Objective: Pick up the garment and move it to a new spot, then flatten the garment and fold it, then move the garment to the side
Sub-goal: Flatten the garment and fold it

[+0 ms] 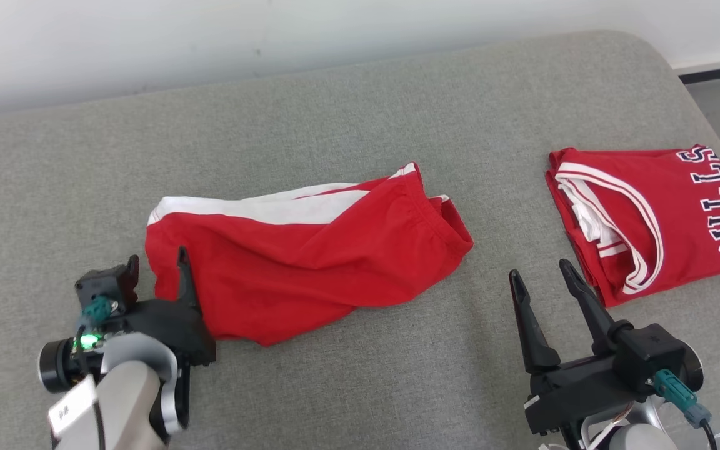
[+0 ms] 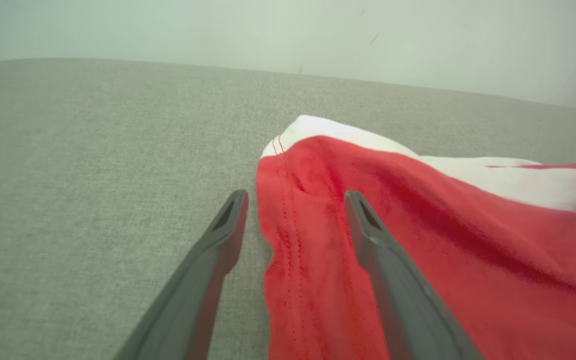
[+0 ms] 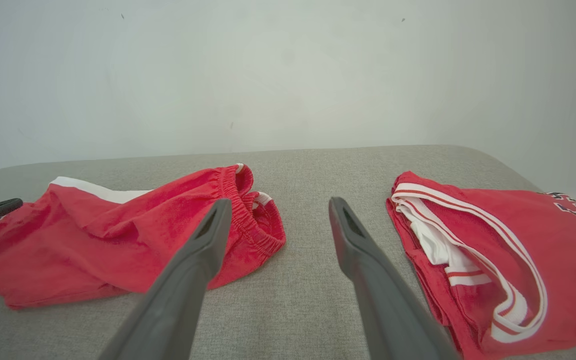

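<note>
Our left gripper [image 1: 157,275] is wide open. Its two dark fingers stand far apart and pinch nothing. It is down low at the left end of the red shorts [image 1: 297,256]. In the left wrist view the hem edge of the shorts lies in the gap between the fingers. One finger is over the red cloth and the other is over the bare gray cushion [image 1: 360,106]. We cannot tell if the fingers touch the cloth.

Our right gripper [image 1: 539,272] is wide open too, and it is empty. It sits over bare cushion, between the shorts and a red jersey [image 1: 660,212], and touches neither.

The shorts lie in the middle of the cushion, a bit bunched up and wrinkled. They have a white stripe along the far side. The stretchy waistband is at the right end, nearest the right gripper.

The jersey is folded flat at the right side of the cushion, well apart from the shorts — it has white trim and the word BULLS on it. A pale wall [image 1: 210,37] stands behind the cushion.
</note>
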`<state>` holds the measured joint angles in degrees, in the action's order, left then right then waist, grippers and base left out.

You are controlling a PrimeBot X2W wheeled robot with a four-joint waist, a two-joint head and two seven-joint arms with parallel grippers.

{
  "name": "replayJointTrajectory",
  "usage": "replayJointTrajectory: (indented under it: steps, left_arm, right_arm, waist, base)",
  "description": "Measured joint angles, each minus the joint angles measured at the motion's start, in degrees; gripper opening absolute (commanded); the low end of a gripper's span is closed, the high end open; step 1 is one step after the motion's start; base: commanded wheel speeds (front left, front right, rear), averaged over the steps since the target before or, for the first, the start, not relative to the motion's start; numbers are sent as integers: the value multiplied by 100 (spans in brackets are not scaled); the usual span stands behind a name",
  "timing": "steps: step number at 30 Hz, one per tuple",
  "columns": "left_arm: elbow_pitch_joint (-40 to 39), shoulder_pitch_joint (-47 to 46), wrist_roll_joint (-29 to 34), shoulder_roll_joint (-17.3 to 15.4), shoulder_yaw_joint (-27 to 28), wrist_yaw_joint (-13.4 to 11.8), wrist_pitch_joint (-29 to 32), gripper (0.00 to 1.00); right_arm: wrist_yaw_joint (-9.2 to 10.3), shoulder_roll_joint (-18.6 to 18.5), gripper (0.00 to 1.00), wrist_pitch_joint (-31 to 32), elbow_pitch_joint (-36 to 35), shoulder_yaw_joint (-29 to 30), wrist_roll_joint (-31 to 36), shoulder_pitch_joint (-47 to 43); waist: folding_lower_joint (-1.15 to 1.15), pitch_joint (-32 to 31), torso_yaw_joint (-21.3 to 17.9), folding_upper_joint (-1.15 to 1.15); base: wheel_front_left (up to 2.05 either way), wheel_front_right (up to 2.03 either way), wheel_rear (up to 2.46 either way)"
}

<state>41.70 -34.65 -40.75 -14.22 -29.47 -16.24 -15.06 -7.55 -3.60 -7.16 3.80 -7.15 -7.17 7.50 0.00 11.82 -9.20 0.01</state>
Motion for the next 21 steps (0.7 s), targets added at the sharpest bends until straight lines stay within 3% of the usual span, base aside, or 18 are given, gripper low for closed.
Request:
replayJointTrajectory:
  steps: [5, 9, 21]
  left_arm:
    - [-1469, 989, 820, -112, 621, -199, -1, 100]
    - [-2483, 1732, 1421, -80, 1047, -118, -1, 100]
    - [-4348, 3696, 2655, 337, 2294, 737, -1, 100]
  right_arm:
    - [0, -35, 100, 118, -41, 89, -18, -27]
    - [0, -55, 100, 191, -57, 215, -24, -66]
    - [0, -171, 100, 517, 149, 535, -132, -342]
  waist:
    - [0, -150, 80, 0]
    - [0, -311, 164, 0]
    - [-1, -807, 558, -1]
  base:
    - [0, 0, 0]
    - [0, 0, 0]
    - [0, 0, 0]
